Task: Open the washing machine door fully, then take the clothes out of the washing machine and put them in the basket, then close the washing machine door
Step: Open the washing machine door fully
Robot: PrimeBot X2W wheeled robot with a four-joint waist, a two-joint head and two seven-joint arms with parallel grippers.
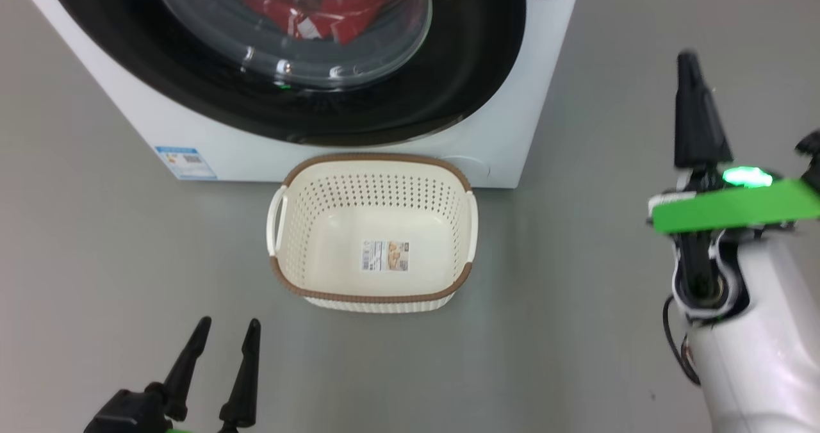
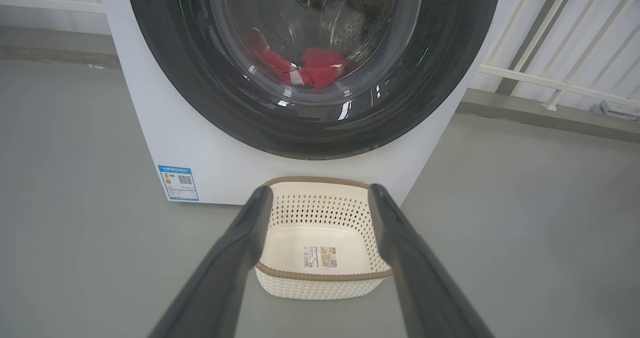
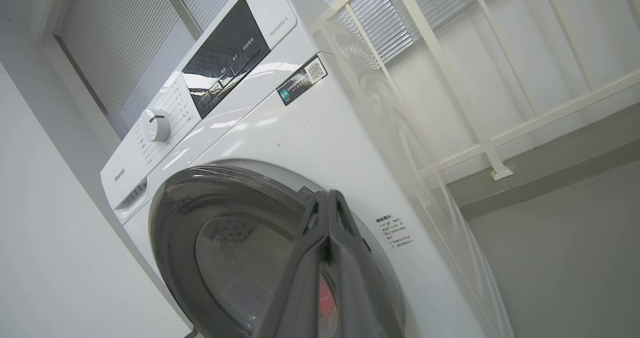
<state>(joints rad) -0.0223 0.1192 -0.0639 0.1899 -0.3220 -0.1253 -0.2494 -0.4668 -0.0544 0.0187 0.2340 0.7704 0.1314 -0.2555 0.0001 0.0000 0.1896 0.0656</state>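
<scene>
The white washing machine [image 1: 359,154] [image 2: 210,163] [image 3: 310,128] stands ahead with its washing machine door [image 1: 467,68] [image 2: 200,103] [image 3: 185,228] ajar, its right edge off the front. Red clothes [image 1: 346,10] [image 2: 312,70] lie inside the drum, seen through the glass. On the floor in front of the machine sits the cream basket [image 1: 442,228] [image 2: 325,215], with just a paper label on its bottom. My left gripper [image 1: 227,337] [image 2: 320,193] is open, low and short of the basket. My right gripper [image 1: 688,61] [image 3: 327,198] is shut on nothing, raised right of the machine, in the right wrist view before the door's right rim.
Grey floor [image 1: 96,260] surrounds the basket and machine. A blue label [image 1: 186,162] sits at the machine's lower left corner. White railing [image 2: 550,73] [image 3: 475,123] runs behind and to the right of the machine. The control panel and dial [image 3: 155,124] are up top.
</scene>
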